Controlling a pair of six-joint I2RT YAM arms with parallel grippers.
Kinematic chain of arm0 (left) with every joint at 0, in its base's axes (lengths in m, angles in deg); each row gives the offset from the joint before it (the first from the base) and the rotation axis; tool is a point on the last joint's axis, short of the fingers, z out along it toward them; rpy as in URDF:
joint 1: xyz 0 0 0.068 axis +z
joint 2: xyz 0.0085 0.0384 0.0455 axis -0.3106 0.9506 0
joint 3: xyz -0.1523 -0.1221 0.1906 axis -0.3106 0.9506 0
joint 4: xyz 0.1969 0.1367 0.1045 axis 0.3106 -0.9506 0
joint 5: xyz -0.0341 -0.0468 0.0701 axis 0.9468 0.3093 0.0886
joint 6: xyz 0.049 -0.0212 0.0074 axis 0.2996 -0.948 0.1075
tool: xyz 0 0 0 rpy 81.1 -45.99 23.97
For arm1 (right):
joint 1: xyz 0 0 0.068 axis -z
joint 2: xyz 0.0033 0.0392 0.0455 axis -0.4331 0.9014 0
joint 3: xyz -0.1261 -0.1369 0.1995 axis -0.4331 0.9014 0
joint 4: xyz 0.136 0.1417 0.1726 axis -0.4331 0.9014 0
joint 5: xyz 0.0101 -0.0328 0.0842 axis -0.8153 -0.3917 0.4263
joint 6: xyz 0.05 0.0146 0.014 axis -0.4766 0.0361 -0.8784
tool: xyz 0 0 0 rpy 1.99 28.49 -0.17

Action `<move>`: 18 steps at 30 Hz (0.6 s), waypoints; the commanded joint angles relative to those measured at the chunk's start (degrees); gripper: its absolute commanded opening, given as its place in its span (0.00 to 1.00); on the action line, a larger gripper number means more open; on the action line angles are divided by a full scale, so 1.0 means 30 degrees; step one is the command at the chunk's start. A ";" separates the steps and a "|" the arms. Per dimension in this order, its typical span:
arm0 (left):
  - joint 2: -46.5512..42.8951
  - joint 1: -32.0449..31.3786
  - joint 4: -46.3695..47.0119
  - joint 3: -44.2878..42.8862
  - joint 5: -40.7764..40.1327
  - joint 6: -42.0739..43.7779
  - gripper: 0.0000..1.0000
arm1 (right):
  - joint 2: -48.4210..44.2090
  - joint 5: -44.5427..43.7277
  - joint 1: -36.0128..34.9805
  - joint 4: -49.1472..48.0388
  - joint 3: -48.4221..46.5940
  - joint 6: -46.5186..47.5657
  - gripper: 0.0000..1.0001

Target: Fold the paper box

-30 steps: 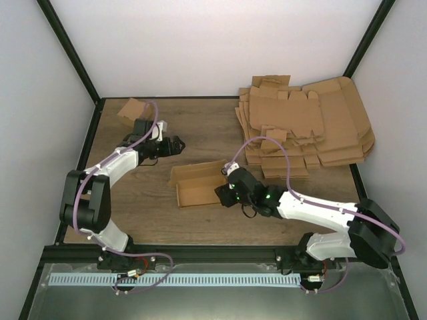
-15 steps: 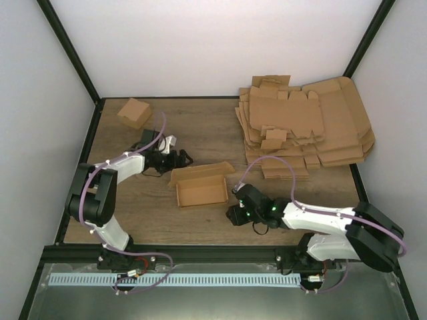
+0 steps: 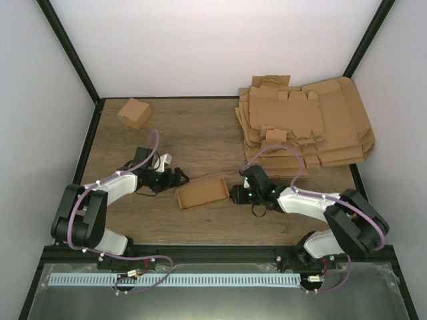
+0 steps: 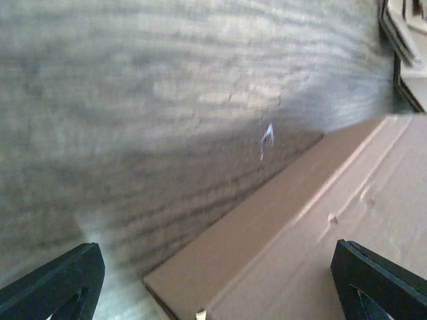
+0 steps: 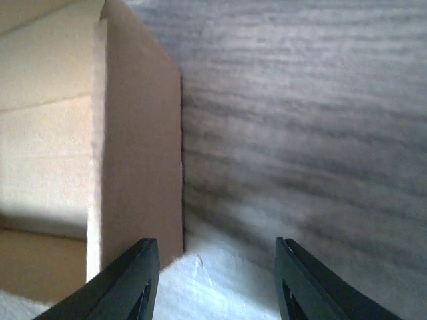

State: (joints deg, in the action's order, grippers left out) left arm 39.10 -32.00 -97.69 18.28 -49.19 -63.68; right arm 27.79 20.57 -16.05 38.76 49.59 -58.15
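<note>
The paper box (image 3: 203, 191) lies on the wooden table (image 3: 200, 133) as a low brown box with its top flap up. My left gripper (image 3: 179, 177) is at its left end, open wide. In the left wrist view the box (image 4: 320, 233) fills the lower right, and one of its corners reaches in between the fingers of the left gripper (image 4: 220, 293). My right gripper (image 3: 235, 193) is at the box's right end. In the right wrist view the box wall (image 5: 137, 147) stands just left of the open right gripper (image 5: 217, 280), which has only table between its fingers.
A small folded brown box (image 3: 134, 112) sits at the back left corner. A heap of flat cardboard blanks (image 3: 303, 127) covers the back right of the table. Black frame rails run along the table's edges.
The box's flap stands up at the back, and the box is still open. My left gripper moved right and nearer, up to the box's left end. The right gripper shifted to the right end and narrowed.
</note>
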 commanded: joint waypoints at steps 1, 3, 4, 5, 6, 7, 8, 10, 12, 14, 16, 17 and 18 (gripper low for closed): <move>-0.1251 -0.0285 0.0240 0.1354 0.0913 -0.0938 0.96 | 0.1952 0.1431 0.1067 -0.1139 -0.1993 0.1436 0.50; -0.1928 -0.0392 0.0265 0.1856 0.0933 -0.1385 0.96 | 0.2590 0.1649 0.1362 -0.1183 -0.2412 0.1648 0.50; -0.2241 -0.0400 0.0238 0.2032 0.0964 -0.1592 0.96 | 0.2754 0.1678 0.1413 -0.1197 -0.2568 0.1722 0.50; -0.2577 -0.0402 0.0184 0.2275 0.1008 -0.1786 0.96 | 0.2829 0.1656 0.1423 -0.1199 -0.2627 0.1735 0.50; -0.2875 -0.0413 0.0180 0.2436 0.1150 -0.1997 0.96 | 0.2853 0.1635 0.1424 -0.1228 -0.2617 0.1777 0.50; -0.3252 -0.0469 0.0191 0.2603 0.1277 -0.2210 0.96 | 0.2856 0.1600 0.1450 -0.1213 -0.2637 0.1829 0.50; -0.3546 -0.0600 0.0203 0.2755 0.1388 -0.2435 0.96 | 0.2879 0.1588 0.1493 -0.1204 -0.2651 0.1880 0.50; -0.3994 -0.0852 0.0190 0.3006 0.1500 -0.2965 0.96 | 0.2976 0.1734 0.1630 -0.1217 -0.2822 0.2087 0.50; -0.4387 -0.1247 0.0354 0.3266 0.1720 -0.3516 0.96 | 0.3237 0.2059 0.1769 -0.1242 -0.3221 0.2340 0.50; -0.4717 -0.1694 0.0699 0.3549 0.1875 -0.4198 0.96 | 0.3691 0.2205 0.1802 -0.1214 -0.3911 0.2527 0.50; -0.4960 -0.2027 0.1321 0.3879 0.2273 -0.5047 0.96 | 0.4304 0.2320 0.1805 -0.1145 -0.4736 0.2619 0.50; -0.5085 -0.2143 0.1433 0.3940 0.2351 -0.5455 0.96 | 0.4734 0.2407 0.1805 -0.1170 -0.5143 0.2656 0.50; -0.5280 -0.2227 0.1421 0.3974 0.2376 -0.5697 0.97 | 0.5065 0.2487 0.1805 -0.1257 -0.5480 0.2673 0.50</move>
State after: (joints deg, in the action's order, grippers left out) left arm 25.13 -37.34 -96.21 29.03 -44.71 -75.38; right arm 39.98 26.29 -10.87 36.47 38.86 -51.72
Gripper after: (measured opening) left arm 0.964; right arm 0.502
